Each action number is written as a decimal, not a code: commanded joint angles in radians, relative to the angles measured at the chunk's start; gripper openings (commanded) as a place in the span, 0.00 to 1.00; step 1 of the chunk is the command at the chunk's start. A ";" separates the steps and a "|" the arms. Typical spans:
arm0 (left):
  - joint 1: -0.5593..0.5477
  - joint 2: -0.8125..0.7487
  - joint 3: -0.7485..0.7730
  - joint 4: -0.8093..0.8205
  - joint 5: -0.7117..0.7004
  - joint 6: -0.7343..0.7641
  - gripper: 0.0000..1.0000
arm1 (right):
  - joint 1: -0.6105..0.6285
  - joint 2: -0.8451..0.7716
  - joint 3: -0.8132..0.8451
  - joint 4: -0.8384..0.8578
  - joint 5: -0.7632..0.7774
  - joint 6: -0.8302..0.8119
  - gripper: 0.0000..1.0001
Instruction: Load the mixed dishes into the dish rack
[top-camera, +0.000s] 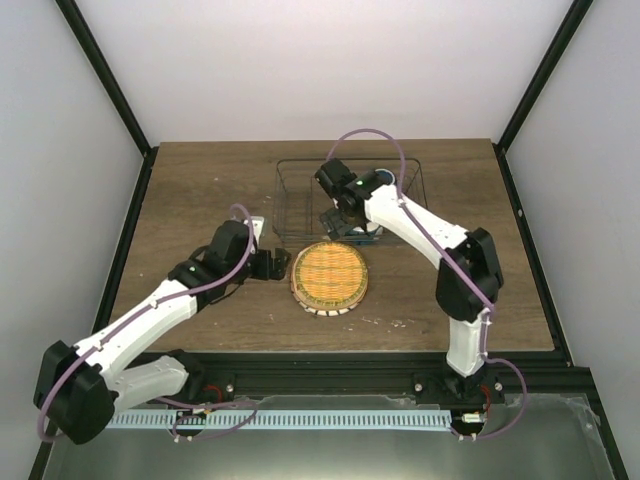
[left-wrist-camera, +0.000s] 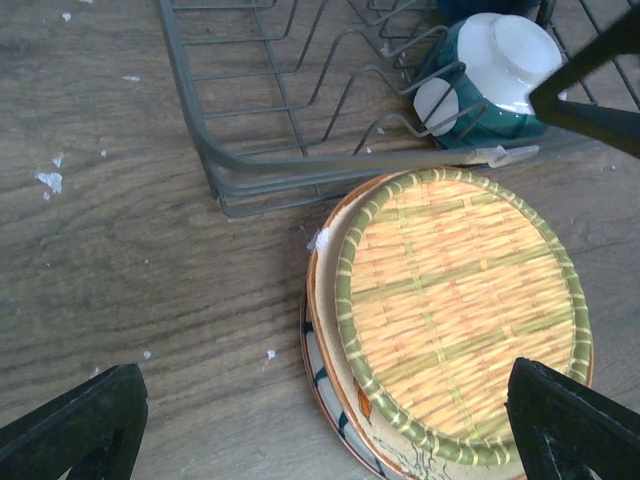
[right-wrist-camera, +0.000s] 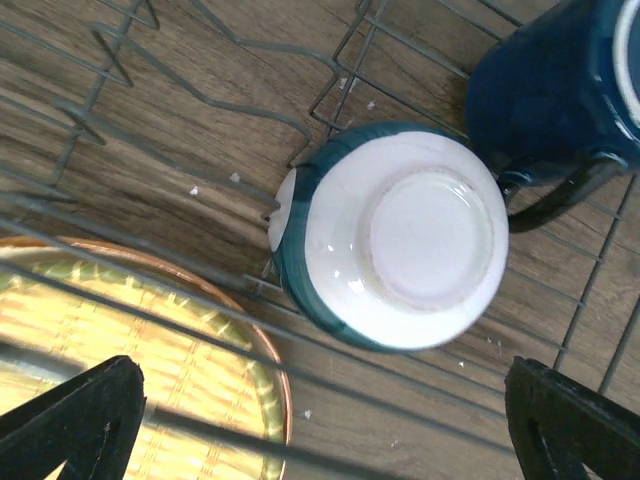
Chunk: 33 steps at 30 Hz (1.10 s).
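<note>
Plates are what is left. The small bowl (right-wrist-camera: 400, 235) lies upside down inside the dish rack (left-wrist-camera: 300, 165), touching the dark blue mug (right-wrist-camera: 550, 90) beside it. The yellow-orange woven plate (left-wrist-camera: 460, 310) sits on top of the cream plate (left-wrist-camera: 330, 340) on the counter (left-wrist-camera: 120, 260), just in front of the rack's near wall.

The left tool (top-camera: 275, 264) hangs just beside the stack's left edge, jaws spread fully and holding nothing. The right tool (top-camera: 345, 228) is over the bowl inside the rack, equally wide and empty.

The step in hand looks like lifting the woven plate with the left tool. To do it well, come in low at the exposed left rim and pinch only the top plate – the cream one beneath sticks out a little there and could be caught along with it. Once gripped, tip the plate upright before carrying it over the wire wall, then lower it between the free dividers on the left side, well away from the bowl. The right arm should clear the rack first.
</note>
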 joint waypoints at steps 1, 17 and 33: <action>0.004 0.062 0.079 -0.027 -0.042 0.041 1.00 | 0.005 -0.158 -0.090 0.105 -0.032 0.037 1.00; 0.075 0.385 0.419 -0.160 -0.106 0.169 1.00 | -0.014 -0.621 -0.553 0.292 -0.130 0.189 1.00; -0.127 0.251 0.148 -0.095 0.049 0.046 0.94 | -0.010 -0.761 -0.839 0.413 -0.275 0.283 0.83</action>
